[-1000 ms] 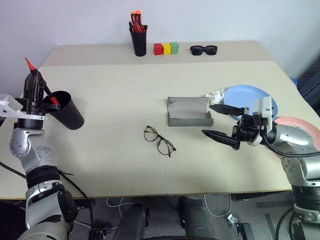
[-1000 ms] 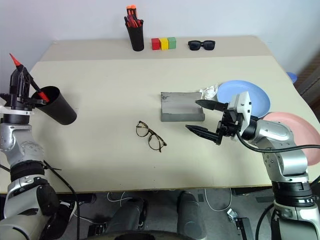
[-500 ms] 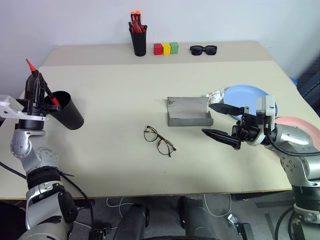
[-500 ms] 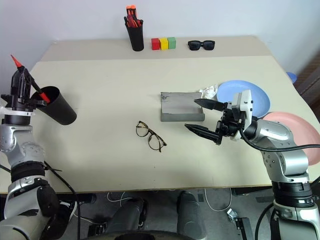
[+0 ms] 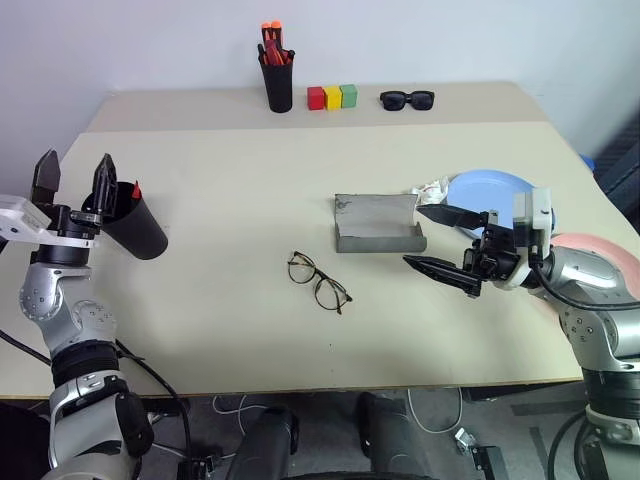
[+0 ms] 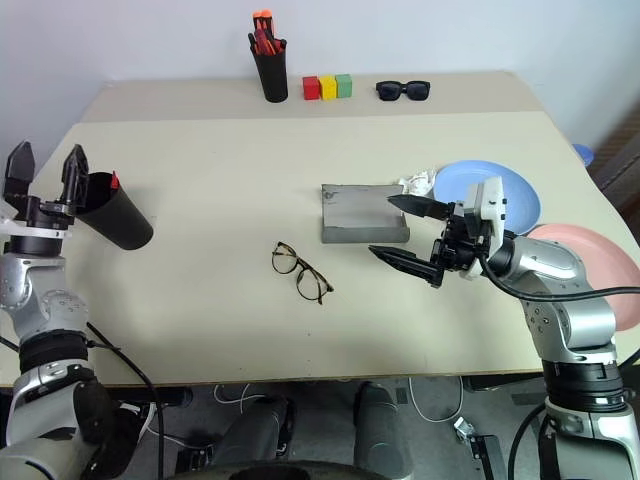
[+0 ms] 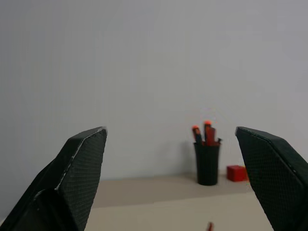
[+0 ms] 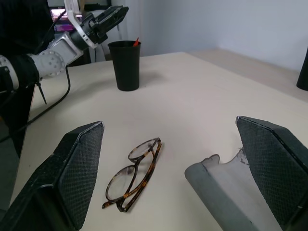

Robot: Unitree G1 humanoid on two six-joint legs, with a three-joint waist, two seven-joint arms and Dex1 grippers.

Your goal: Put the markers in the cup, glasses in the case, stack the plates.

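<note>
The black cup [image 5: 137, 224] stands at the table's left edge, with a marker's red tip [image 5: 135, 190] just showing above its rim. My left gripper [image 5: 74, 174] hangs open and empty just beside and above the cup's mouth. The tortoiseshell-framed glasses [image 5: 320, 282] lie folded shut in the middle of the table. Behind them the grey case [image 5: 378, 225] lies open. My right gripper [image 5: 414, 238] is open and empty, level, just right of the case. The blue plate [image 5: 497, 187] and the pink plate [image 5: 603, 256] lie apart at the right.
At the back stand a black pen holder [image 5: 277, 82] with orange-topped pens, three coloured blocks [image 5: 332, 96] and black sunglasses [image 5: 407, 99]. A crumpled white scrap [image 5: 432, 188] lies between case and blue plate.
My left gripper has opened and let go of the marker, which has dropped into the cup. The right arm has stayed put.
</note>
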